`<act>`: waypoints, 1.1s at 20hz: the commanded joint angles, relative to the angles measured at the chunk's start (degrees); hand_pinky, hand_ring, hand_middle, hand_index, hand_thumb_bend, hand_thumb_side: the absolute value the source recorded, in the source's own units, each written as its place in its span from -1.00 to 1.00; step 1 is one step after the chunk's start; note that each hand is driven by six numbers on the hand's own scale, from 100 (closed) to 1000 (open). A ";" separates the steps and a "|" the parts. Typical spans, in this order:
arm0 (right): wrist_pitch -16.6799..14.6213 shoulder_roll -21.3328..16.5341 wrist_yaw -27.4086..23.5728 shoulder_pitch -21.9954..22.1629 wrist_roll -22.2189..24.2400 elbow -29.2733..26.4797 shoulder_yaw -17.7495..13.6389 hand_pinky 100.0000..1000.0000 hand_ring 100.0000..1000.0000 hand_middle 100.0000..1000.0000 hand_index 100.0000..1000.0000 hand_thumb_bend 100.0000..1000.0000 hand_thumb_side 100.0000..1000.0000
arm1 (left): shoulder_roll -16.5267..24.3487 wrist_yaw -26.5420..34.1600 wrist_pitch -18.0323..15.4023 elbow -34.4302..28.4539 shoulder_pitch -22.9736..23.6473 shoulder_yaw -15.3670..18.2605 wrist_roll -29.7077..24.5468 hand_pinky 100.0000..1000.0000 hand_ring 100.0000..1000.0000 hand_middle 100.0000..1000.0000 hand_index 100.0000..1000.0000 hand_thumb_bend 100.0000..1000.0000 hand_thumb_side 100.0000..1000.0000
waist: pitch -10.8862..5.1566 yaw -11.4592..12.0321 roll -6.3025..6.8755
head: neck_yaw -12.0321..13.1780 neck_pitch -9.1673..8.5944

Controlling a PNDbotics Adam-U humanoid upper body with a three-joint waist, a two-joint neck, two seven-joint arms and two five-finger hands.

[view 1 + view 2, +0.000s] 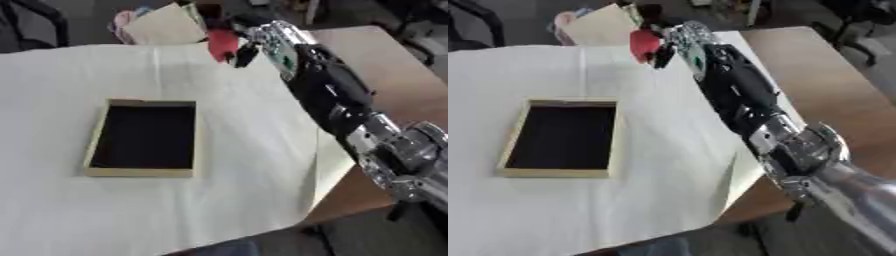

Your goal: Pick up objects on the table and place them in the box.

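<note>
White cloth (175, 210) covers most of the wooden table (833, 85), whose bare brown top shows along the right side of the frame. On the cloth, left of centre, I see one box (500, 155): shallow, rectangular, with pale tan walls and a dark inside, and nothing visible in it. My right arm (737, 95) runs from the lower right corner up toward the top centre, black along the forearm and silver at the joints. My right hand (677, 37) is at the upper middle of the frame, at the far edge of the cloth, with its fingers curled against one red object (644, 42); I cannot make out its exact shape, only a rounded red body. That red object is well apart from the box, above and to the right of it. Beyond the cloth, at the top of the frame, lies one pale, flat sheet-like thing (166, 25). My left hand appears in neither view.
</note>
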 commanded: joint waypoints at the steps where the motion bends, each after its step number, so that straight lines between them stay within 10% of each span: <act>1: -3.40 1.02 -1.61 -1.24 2.75 -5.61 3.57 0.57 0.67 0.68 0.62 -1.00 -1.00 | 0.63 0.10 -0.10 -0.81 -0.29 0.03 -0.24 0.58 -0.01 0.13 0.57 -0.70 -0.20 | -0.93 0.17 0.30 | -0.35 0.16; 12: -9.37 7.42 -5.44 1.64 10.28 -13.17 12.21 0.57 0.66 0.70 0.65 -1.00 -1.00 | 0.47 0.32 -0.07 -0.81 -0.44 -0.18 -0.48 0.58 -0.01 0.13 0.57 -0.71 -0.20 | -0.92 0.75 0.49 | -1.02 0.18; 22: -10.82 9.87 0.97 4.13 5.22 -9.69 12.17 0.63 0.68 0.75 0.74 -1.00 -1.00 | 0.32 0.39 -0.09 -0.81 -0.65 -0.21 -0.59 0.58 -0.01 0.13 0.57 -0.71 -0.19 | -0.60 0.99 0.64 | -1.17 -0.10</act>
